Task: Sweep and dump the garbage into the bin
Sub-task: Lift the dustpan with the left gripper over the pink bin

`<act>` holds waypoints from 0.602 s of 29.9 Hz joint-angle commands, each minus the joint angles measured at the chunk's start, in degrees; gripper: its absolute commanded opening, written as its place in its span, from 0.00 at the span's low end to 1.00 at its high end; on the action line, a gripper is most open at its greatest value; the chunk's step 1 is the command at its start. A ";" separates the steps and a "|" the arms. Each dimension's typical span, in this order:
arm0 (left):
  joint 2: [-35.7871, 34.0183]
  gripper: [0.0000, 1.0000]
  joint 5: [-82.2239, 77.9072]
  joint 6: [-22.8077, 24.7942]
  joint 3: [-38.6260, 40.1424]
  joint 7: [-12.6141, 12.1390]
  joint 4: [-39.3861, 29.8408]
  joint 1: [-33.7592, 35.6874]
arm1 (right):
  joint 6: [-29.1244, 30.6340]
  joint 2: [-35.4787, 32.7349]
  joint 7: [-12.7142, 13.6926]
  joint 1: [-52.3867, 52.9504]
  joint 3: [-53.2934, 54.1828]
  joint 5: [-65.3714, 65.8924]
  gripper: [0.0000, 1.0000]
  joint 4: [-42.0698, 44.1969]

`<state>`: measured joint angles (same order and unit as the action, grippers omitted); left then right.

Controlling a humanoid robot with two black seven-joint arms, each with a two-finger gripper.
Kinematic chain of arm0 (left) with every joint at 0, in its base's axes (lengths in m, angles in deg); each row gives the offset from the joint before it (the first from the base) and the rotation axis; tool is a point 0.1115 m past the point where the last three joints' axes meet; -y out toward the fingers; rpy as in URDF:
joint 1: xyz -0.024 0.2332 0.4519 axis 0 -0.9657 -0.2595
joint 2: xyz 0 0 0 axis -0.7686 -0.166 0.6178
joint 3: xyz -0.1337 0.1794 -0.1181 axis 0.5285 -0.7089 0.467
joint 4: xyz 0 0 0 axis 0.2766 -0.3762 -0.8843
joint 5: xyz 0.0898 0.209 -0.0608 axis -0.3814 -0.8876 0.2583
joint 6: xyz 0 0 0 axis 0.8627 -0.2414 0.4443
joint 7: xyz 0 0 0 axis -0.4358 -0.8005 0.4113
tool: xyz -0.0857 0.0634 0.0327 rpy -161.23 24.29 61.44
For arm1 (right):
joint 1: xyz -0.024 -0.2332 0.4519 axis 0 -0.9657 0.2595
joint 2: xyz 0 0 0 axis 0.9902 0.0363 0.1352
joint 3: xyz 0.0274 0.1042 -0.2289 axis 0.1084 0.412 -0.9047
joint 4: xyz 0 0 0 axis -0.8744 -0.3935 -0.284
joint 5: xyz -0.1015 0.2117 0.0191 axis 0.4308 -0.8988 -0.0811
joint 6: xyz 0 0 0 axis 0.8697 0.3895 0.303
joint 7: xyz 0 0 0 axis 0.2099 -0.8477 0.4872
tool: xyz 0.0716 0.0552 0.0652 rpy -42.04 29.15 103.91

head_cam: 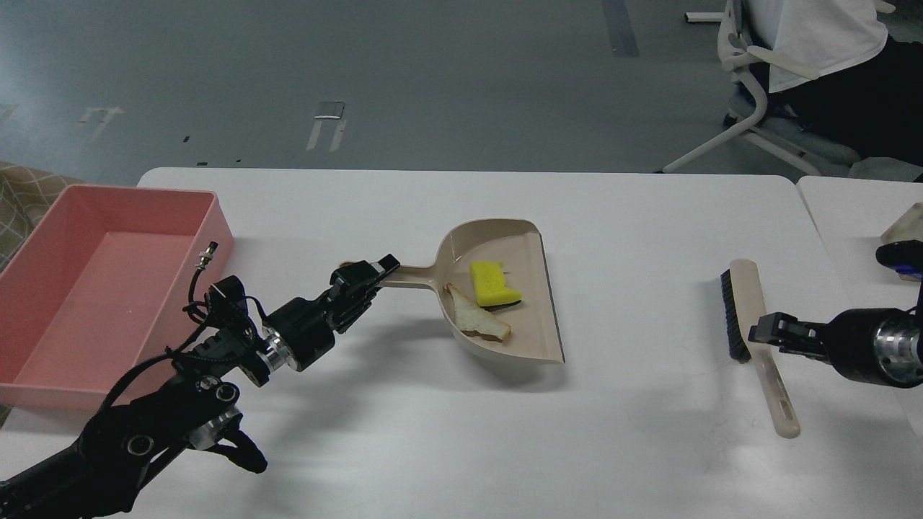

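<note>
The beige dustpan (530, 303) sits at the table's middle. In it lie the yellow sponge piece (492, 282) and the pale crust wedge (478, 323). My left gripper (366, 276) is shut on the dustpan's handle (411, 276). The pink bin (101, 277) stands at the table's left edge, left of that gripper, and looks empty. My right gripper (763, 334) is above the bristle end of the handle of the beige brush (753, 324), which lies along the table at the right with its bristles facing left. I cannot tell whether its fingers still clamp the handle.
A second white table (858, 216) adjoins on the right, with a pale block (905, 227) on it. A person sits on a white chair (757, 108) beyond the far right corner. A patterned beige thing (21, 194) sits behind the bin.
</note>
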<state>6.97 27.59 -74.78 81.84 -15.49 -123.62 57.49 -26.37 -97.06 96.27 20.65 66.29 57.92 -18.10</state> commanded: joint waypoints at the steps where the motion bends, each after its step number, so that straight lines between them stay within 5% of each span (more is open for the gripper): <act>1: -0.01 0.15 2.51 0.18 0.40 -0.19 -0.02 0.22 | 0.00 0.16 0.00 0.05 4.28 -4.47 0.99 -0.25; 10: -1.50 0.15 4.45 0.53 1.88 -0.02 -2.73 0.83 | 0.00 10.51 0.00 -0.22 22.99 -7.83 1.00 2.38; 18: -5.02 0.15 9.90 1.49 5.93 -0.28 -8.80 0.83 | 0.00 20.63 0.00 -0.48 29.43 -8.00 1.00 6.25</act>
<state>3.33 35.32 -73.87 86.56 -15.51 -130.32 58.29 -26.38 -79.45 96.27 20.30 94.32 49.93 -13.05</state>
